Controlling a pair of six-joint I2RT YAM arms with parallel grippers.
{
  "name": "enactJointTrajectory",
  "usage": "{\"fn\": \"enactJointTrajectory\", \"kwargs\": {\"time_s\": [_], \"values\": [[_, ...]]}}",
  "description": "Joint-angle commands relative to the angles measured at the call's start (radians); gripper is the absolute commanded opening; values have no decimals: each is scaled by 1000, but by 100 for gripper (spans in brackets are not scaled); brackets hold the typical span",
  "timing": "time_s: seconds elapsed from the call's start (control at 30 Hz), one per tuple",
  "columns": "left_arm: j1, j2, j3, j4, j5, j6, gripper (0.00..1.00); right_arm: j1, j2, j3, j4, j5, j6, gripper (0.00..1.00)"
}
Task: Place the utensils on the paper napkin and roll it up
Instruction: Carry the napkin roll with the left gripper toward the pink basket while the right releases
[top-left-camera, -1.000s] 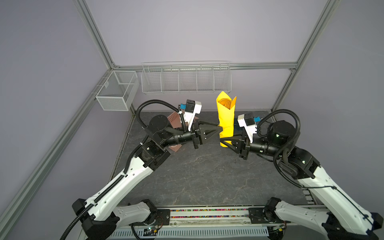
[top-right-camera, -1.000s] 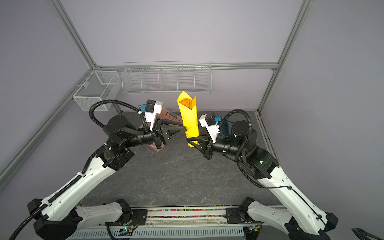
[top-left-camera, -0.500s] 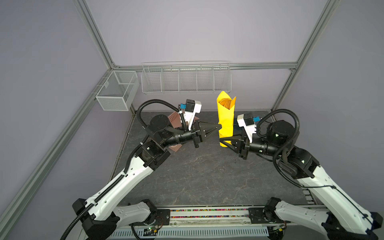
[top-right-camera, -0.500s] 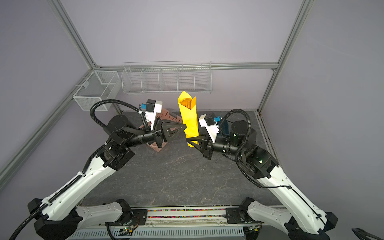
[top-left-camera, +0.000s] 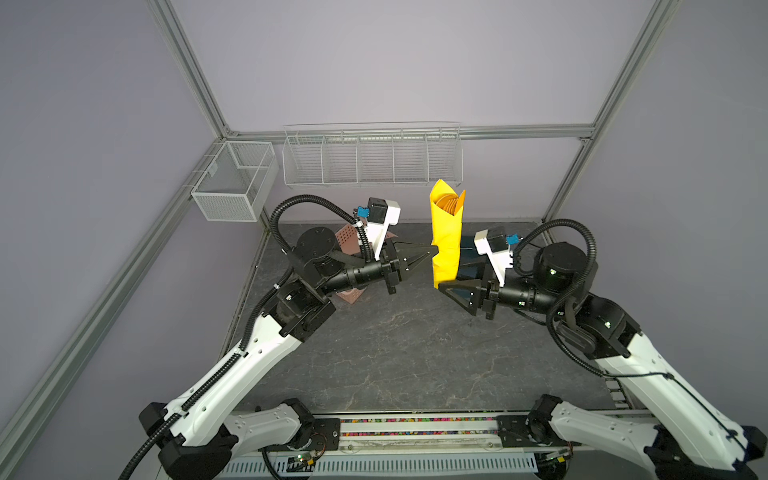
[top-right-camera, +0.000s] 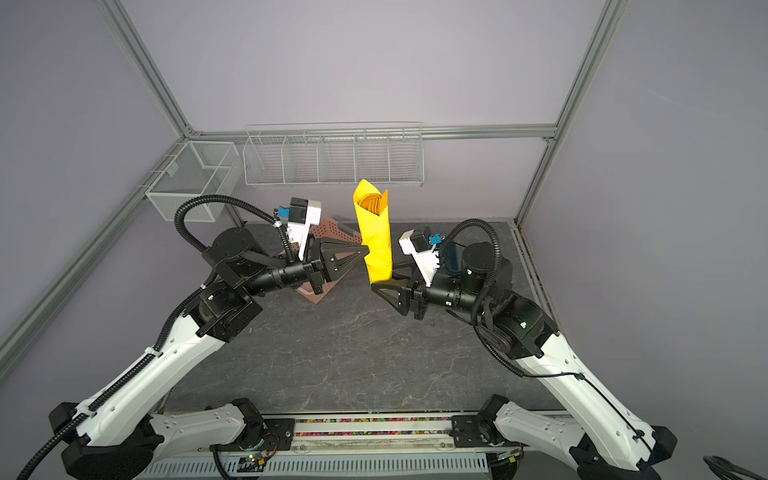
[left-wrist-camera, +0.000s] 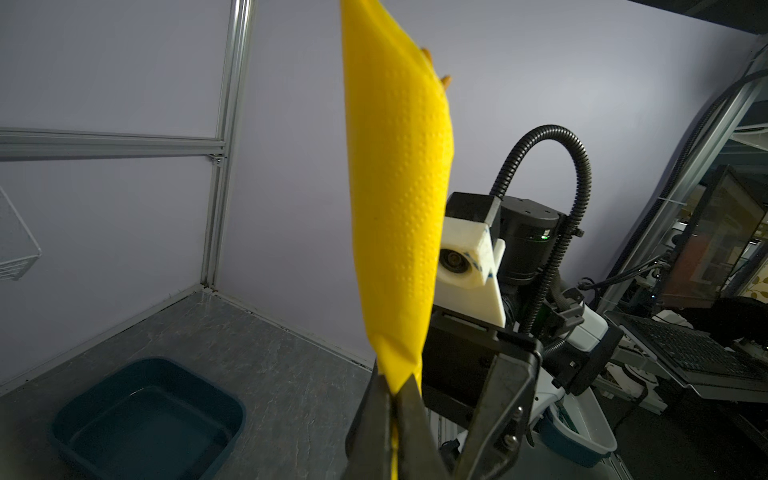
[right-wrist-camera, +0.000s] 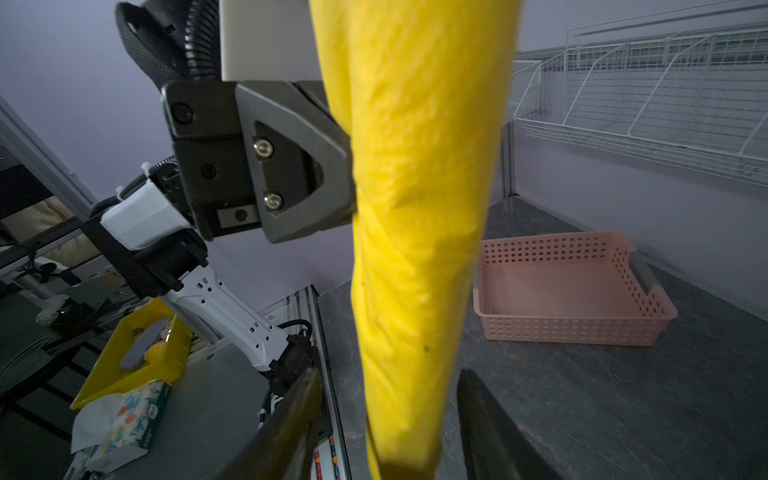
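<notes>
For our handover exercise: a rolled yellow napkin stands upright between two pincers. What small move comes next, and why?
Likely the right pincer backs off: its jaws stand open around the rolled yellow paper napkin, while the left pincer is shut on it.

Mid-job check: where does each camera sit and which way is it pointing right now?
Top views: high at the front, looking down and back over the table; both arms show, left gripper pinching the napkin, right gripper open at its foot.
Left wrist: behind the left gripper, looking along it at the napkin, the right arm beyond.
Right wrist: behind the right gripper, looking along it at the napkin; left gripper and pink basket beyond.
Shared: all show the napkin; each wrist view shows the opposite arm.
</notes>
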Motion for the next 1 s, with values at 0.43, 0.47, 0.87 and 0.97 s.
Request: {"fn": "enactJointTrajectory", "kwargs": {"time_s": [0.43, 0.47, 0.87, 0.97], "values": [[346, 192, 306, -616, 151, 365, 0, -77, -52, -28, -105, 160, 8, 61], [367, 219, 340, -676, 139, 410, 0, -84, -50, -30, -107, 159, 10, 61], [524, 484, 430, -893, -218, 616, 0, -141, -43, -59, -110, 128, 41, 60], [558, 555, 449, -914, -273, 636, 0, -144, -46, -63, -111, 125, 46, 60]]}}
